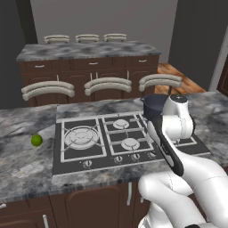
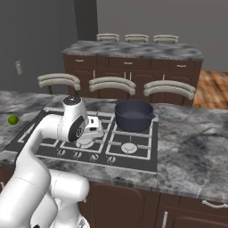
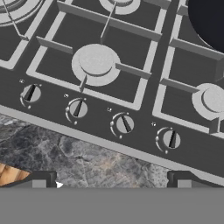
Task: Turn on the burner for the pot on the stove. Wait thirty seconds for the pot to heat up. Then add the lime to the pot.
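Grey marbled counter (image 3: 83, 162) under the hand. Gripper (image 3: 109, 180) with jaws spread wide, empty, poised above the front edge of the stove (image 3: 144, 65), just short of its knob row (image 3: 124, 124). Pot (image 2: 133, 115) on the stove's rear right burner. Lime (image 1: 36, 140) on the counter left of the stove, well apart.

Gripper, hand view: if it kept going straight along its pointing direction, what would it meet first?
Probably the stove's front strip, about the third knob from the left in the row, between the open gripper's fingertips. Depth is unclear, so contact could fall beside that knob.
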Robot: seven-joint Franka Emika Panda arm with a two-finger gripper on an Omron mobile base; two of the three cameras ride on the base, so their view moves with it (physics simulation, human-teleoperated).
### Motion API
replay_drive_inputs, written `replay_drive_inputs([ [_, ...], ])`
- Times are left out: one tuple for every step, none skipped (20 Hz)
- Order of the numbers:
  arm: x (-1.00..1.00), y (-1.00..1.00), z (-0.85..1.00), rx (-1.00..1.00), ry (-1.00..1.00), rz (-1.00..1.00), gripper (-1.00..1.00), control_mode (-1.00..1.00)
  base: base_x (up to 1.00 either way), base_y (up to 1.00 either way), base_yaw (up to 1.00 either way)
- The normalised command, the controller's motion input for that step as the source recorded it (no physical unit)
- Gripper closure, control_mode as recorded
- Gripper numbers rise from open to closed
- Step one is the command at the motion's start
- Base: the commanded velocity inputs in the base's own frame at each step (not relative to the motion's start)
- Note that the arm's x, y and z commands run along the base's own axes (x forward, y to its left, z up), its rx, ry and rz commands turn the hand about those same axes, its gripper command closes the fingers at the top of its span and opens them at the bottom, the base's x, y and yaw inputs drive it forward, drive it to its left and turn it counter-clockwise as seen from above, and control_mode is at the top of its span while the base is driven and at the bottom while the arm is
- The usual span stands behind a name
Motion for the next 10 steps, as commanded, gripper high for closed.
replay_drive_inputs([
  [0.0, 0.0, 0.0, 0.0, 0.0, 0.0, -1.0, -1.0, 0.0, 0.0, 0.0],
  [0.0, 0.0, 0.0, 0.0, 0.0, 0.0, -1.0, -1.0, 0.0, 0.0, 0.0],
  [0.0, 0.0, 0.0, 0.0, 0.0, 0.0, -1.0, -1.0, 0.0, 0.0, 0.0],
  [0.0, 0.0, 0.0, 0.0, 0.0, 0.0, -1.0, -1.0, 0.0, 0.0, 0.0],
  [0.0, 0.0, 0.0, 0.0, 0.0, 0.0, -1.0, -1.0, 0.0, 0.0, 0.0],
  [0.0, 0.0, 0.0, 0.0, 0.0, 0.0, -1.0, -1.0, 0.0, 0.0, 0.0],
  [0.0, 0.0, 0.0, 0.0, 0.0, 0.0, -1.0, -1.0, 0.0, 0.0, 0.0],
  [0.0, 0.0, 0.0, 0.0, 0.0, 0.0, -1.0, -1.0, 0.0, 0.0, 0.0],
  [0.0, 0.0, 0.0, 0.0, 0.0, 0.0, -1.0, -1.0, 0.0, 0.0, 0.0],
  [0.0, 0.0, 0.0, 0.0, 0.0, 0.0, -1.0, -1.0, 0.0, 0.0, 0.0],
])
